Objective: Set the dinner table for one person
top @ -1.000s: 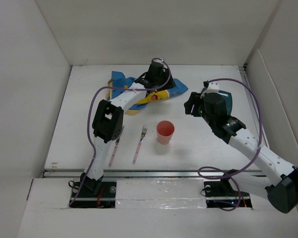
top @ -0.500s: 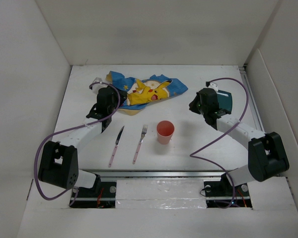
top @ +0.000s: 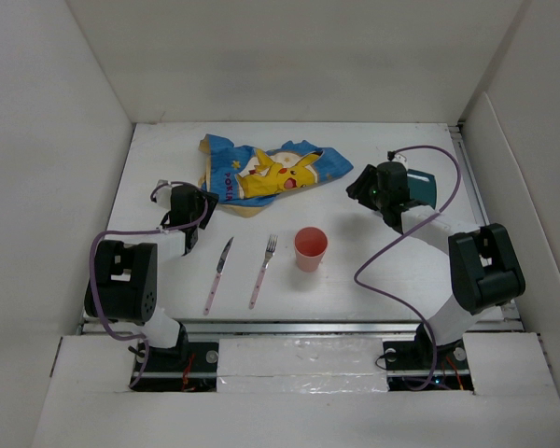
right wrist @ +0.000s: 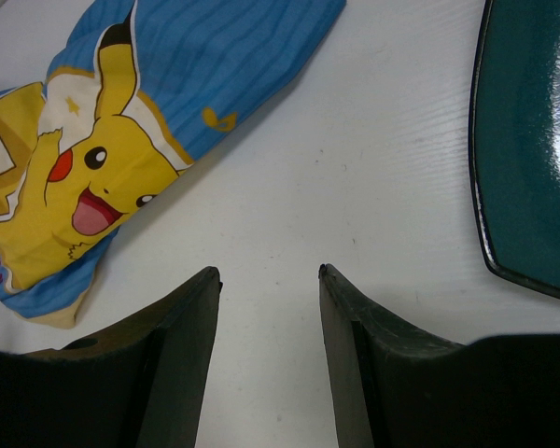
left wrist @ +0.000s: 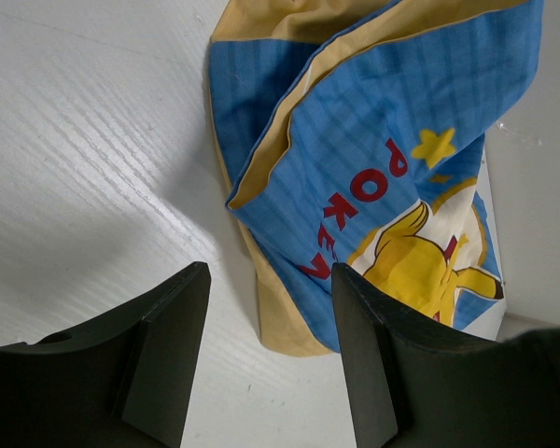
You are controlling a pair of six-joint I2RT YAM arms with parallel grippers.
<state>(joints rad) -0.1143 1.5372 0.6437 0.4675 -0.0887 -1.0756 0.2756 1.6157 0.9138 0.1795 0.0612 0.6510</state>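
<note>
The setting looks barely begun: the dinner table [top: 373, 280] under both arms bears a crumpled placemat [top: 266, 173] at the far side, a plate [top: 422, 189] right, and a knife [top: 218, 273], fork [top: 263, 271] and cup [top: 310, 248] near the middle, while the left gripper [left wrist: 271, 275] and right gripper [right wrist: 269, 275] hover with jaws apart, empty.

The top view gives you even, diffuse white light across the whole scene, with only faint, soft-edged shadows beneath the arms and no blown-out areas. In the left wrist view, note a bright hot spot on the dinner table [left wrist: 163, 210] just left of centre, with a grey shadow band falling away towards 8 o'clock. The cloth [left wrist: 373, 159] print is sharp, while the dark fingers [left wrist: 168, 355] at 6 o'clock are underexposed and slightly soft. In the right wrist view, note a pale sheen on the plate [right wrist: 527, 140] at 3 o'clock.
</note>
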